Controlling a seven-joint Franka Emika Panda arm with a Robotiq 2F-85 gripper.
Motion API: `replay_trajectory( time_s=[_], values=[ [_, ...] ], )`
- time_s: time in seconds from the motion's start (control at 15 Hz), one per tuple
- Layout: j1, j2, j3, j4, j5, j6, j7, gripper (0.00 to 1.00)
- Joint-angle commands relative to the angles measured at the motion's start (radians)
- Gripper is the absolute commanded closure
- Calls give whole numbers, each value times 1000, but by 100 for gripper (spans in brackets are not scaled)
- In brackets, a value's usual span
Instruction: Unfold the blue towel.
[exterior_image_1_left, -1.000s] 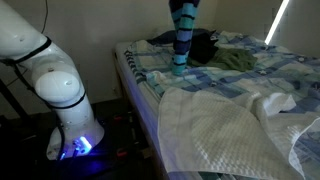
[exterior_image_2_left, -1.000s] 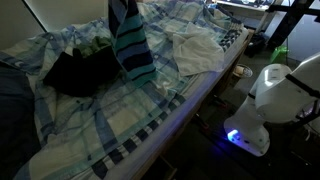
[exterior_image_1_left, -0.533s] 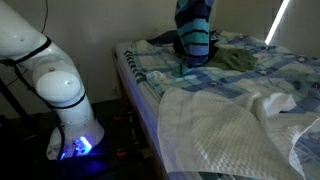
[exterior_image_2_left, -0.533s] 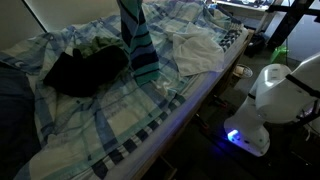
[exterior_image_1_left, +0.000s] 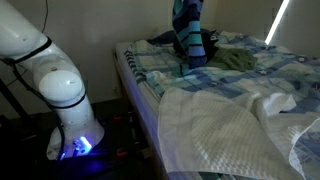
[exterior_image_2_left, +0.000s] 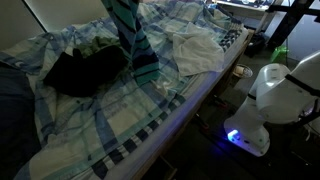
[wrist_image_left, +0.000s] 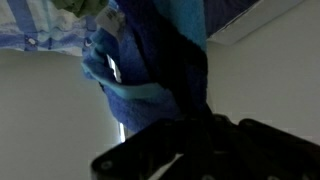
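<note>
Obs.: my gripper is closed almost fully, its jaws pinched on the top of the blue towel. In both exterior views the hand itself is above the picture edge. Only the wrist view shows the dark fingers with cloth running into them.

Position: the towel hangs straight down below my hand as a narrow striped column. Its lower end reaches down to the bedsheet. I cannot tell whether it rests there or just clears it. Beside the hanging end lies a dark garment, and the white blanket is well apart from it, toward the bed's edge.

Handling, judged: light, limp, no stiffness of its own. It drapes into folds instead of opening, so gravity alone will not spread it. The weave looks soft and a little grippy, so a slip from the jaws seems unlikely. The layers probably cling to one another.

Grip note: I appear to hold a bunched end, possibly several layers together. A single corner or one hem edge would be the better hold. Then lower the free end onto the sheet and drag away from it, so friction lays the cloth out flat.

Risk: catching the dark garment or the sheet while dragging.
</note>
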Motion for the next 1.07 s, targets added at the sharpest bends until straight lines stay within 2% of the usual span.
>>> replay_trajectory(
  time_s=[0.0,0.6,1.0],
  values=[
    [30,24,39,44,14,-35,-36,99],
    [92,95,113,130,21,-70,-82,99],
    [101,194,158,270,17,-137,-127,99]
  ],
)
